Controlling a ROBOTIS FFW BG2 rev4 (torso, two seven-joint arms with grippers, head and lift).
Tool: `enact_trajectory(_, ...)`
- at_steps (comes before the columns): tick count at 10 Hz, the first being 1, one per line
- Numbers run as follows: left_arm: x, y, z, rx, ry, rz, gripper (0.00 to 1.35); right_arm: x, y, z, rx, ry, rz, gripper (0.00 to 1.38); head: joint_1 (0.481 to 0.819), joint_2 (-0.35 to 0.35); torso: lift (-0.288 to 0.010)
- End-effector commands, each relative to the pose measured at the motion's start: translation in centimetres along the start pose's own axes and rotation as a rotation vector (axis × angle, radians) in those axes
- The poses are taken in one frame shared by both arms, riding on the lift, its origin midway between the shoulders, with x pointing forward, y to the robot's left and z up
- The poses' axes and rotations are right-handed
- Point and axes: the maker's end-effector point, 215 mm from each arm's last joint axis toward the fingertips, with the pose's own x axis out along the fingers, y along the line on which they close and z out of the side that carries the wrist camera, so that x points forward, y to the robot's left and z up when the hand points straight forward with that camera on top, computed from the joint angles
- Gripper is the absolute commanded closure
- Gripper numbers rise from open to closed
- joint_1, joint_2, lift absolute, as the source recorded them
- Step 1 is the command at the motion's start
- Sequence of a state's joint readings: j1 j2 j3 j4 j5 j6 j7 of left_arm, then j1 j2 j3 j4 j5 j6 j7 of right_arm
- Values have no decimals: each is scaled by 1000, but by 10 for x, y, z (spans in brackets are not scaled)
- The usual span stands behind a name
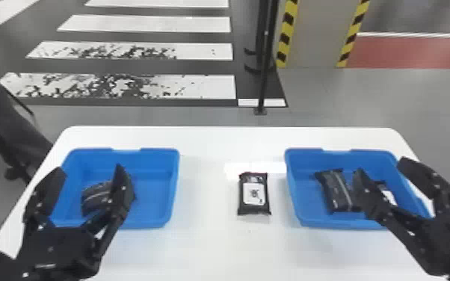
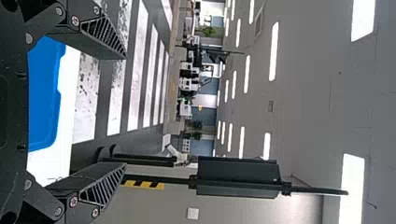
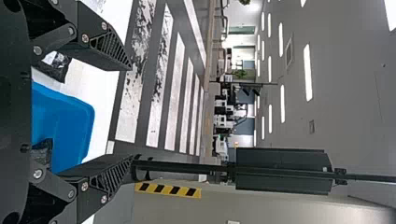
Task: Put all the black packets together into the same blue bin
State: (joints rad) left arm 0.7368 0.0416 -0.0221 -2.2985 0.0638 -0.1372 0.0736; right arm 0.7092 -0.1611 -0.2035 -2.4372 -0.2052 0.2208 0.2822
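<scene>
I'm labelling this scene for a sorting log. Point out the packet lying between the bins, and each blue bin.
Loose black packet (image 1: 254, 194): head view, white label on its top.
Left blue bin (image 1: 157, 160): head view, far inner wall.
Right blue bin (image 1: 358, 161): head view, far inner wall.

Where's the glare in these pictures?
Head view: a bright reflection on the smooth white table, around the far end of the flat black packet with a white label; left and right wrist views: long white ceiling lights, glowing flat white.
</scene>
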Motion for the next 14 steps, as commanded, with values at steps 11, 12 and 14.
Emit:
enact_trajectory(11,1,-6,0,-6,0,-11,229,86,31,-71,102,166,147,384,695,24,-110)
enact_trajectory(12,1,-7,-1,-7,3,-14,229,106,43,-92,115,207,190,384,695,42,-110)
enact_trajectory(14,1,-8,-2,-8,6,-15,229,133,70,-114,113,288,256,384,695,70,-110)
